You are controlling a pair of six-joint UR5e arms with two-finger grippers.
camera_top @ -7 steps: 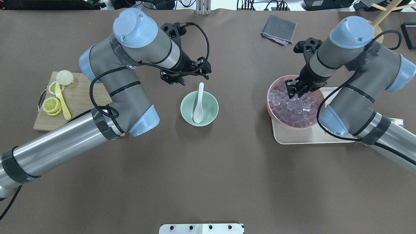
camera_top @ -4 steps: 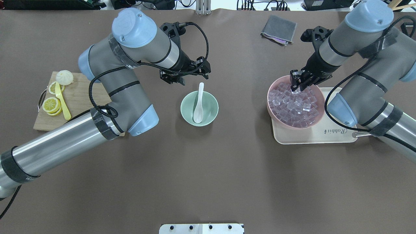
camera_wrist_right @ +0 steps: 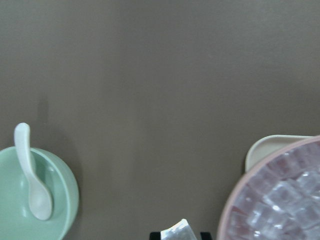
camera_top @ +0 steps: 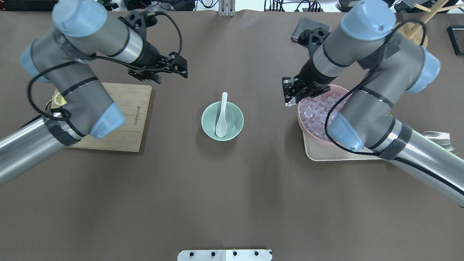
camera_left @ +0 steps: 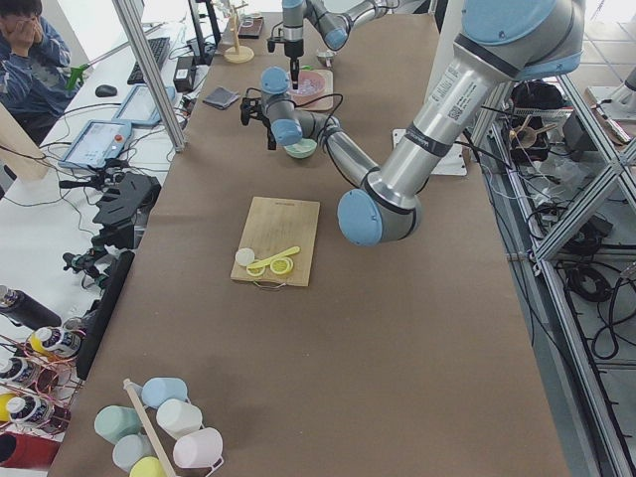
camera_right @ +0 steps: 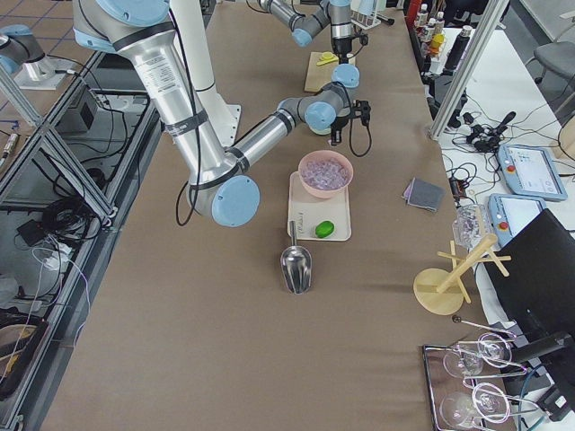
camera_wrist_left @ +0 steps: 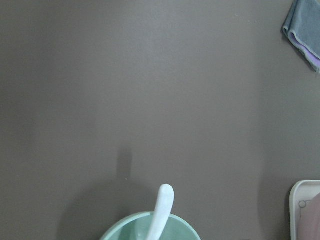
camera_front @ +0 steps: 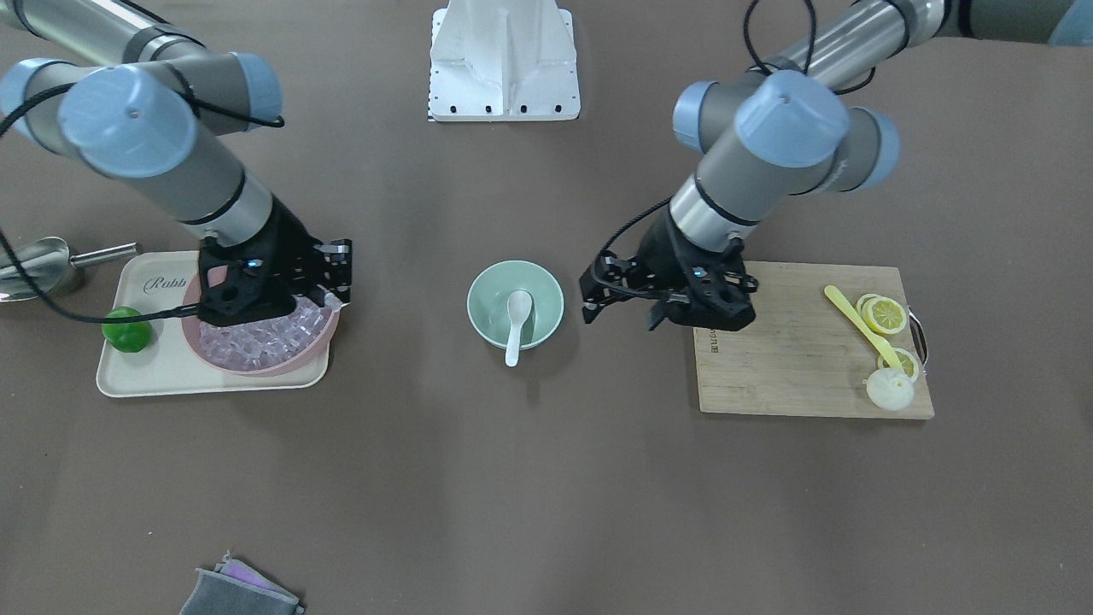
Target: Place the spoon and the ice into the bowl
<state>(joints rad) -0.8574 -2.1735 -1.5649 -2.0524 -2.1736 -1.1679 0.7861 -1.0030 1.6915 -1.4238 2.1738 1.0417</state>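
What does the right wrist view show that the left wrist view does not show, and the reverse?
Only right wrist: the scoop of the spoon, the heap of ice, and one ice cube between the fingertips of the right gripper. Only left wrist: the grey cloth. Both: the bowl, the spoon's handle over its rim, a tray corner, the table.

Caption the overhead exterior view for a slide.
Right gripper holds an ice cube beside the pink bowl; the spoon already lies in the green bowl; left gripper hangs open and empty.
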